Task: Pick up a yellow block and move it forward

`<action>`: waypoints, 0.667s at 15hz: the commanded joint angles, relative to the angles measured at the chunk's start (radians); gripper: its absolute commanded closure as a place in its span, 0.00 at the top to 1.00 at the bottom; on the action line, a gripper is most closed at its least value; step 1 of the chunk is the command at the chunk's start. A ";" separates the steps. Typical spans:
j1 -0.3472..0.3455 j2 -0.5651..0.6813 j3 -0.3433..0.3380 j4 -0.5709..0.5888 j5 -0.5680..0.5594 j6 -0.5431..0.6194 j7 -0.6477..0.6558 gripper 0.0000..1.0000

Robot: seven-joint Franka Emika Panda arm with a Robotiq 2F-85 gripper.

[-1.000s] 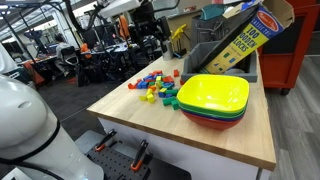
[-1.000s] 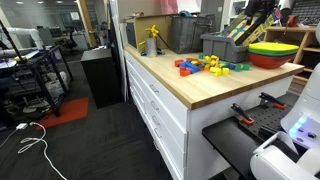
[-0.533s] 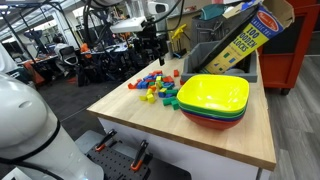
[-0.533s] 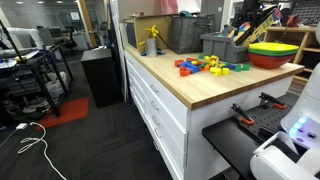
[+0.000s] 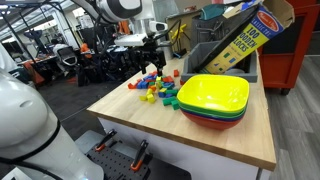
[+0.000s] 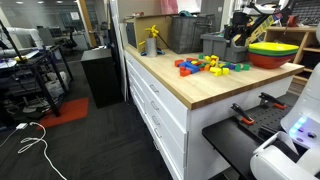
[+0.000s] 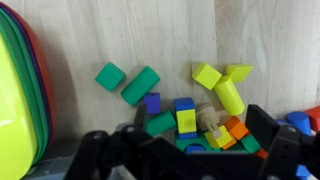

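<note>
1. since the earlier frames the arm has swung down; the gripper (image 5: 150,64) now hangs well above the blocks (image 5: 158,88) on the table (image 5: 140,118).
2. in the wrist view its fingers (image 7: 266,132) stand wide apart, holding nothing.
3. a yellow block (image 7: 207,75) lies on the wood at the pile's edge, touching a second yellow piece, beyond the fingertips.
4. two green blocks (image 7: 141,85) lie apart from it, nearer the bowls (image 7: 12,100).
5. the bowls are stacked beside the pile, a yellow one on top.

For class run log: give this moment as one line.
gripper: open, over block pile | yellow blocks: on table, none held | grasp: pending
</note>
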 commanded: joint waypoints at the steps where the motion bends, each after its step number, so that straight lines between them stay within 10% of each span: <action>1: 0.006 0.111 0.017 0.018 0.009 0.090 0.052 1.00; 10: 0.024 0.277 0.036 0.041 0.172 0.116 0.100 1.00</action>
